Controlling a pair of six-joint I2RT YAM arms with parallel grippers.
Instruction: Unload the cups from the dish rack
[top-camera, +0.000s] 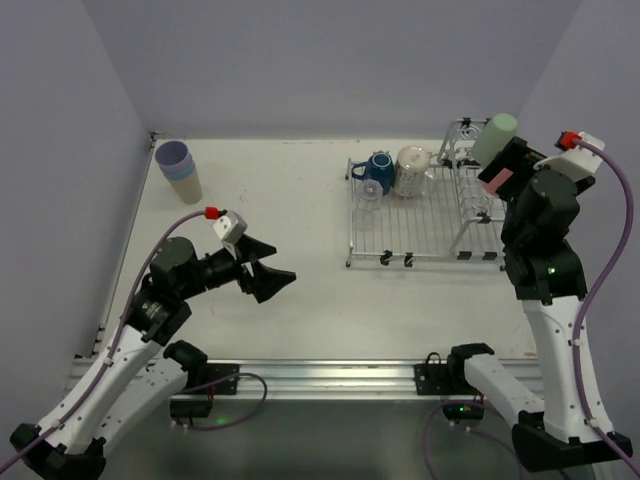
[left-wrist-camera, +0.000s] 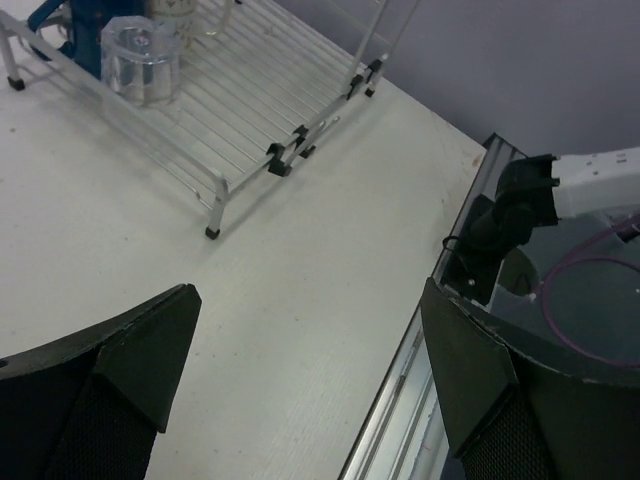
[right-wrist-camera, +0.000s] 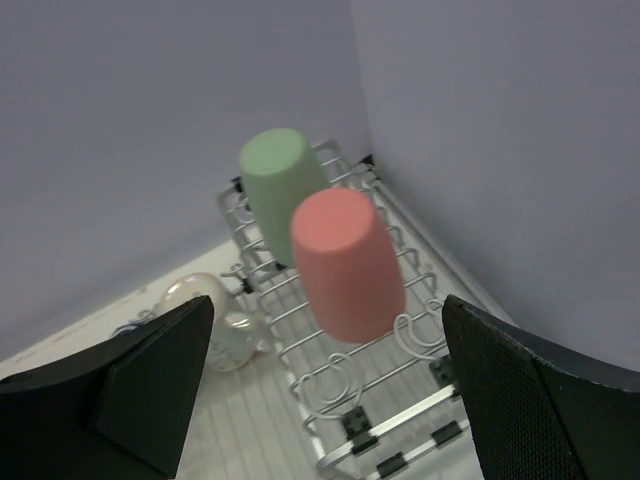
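The silver wire dish rack (top-camera: 420, 225) stands at the right of the table. On it are a dark-blue mug (top-camera: 378, 170), a white speckled mug (top-camera: 412, 170) and a clear glass (top-camera: 367, 196). In its taller end section a green cup (top-camera: 494, 138) and a salmon-pink cup (top-camera: 497, 179) sit upside down on prongs. My right gripper (top-camera: 500, 166) is open above that section; in the right wrist view (right-wrist-camera: 325, 300) the pink cup (right-wrist-camera: 345, 262) lies between the jaws, untouched, with the green cup (right-wrist-camera: 280, 190) behind. My left gripper (top-camera: 268, 272) is open and empty over bare table (left-wrist-camera: 308, 290).
A stack of lavender, blue and beige tumblers (top-camera: 178, 170) stands at the far left of the table. Grey walls close in the back and both sides. The right arm's base (left-wrist-camera: 520, 205) and the front rail (top-camera: 320, 375) line the near edge.
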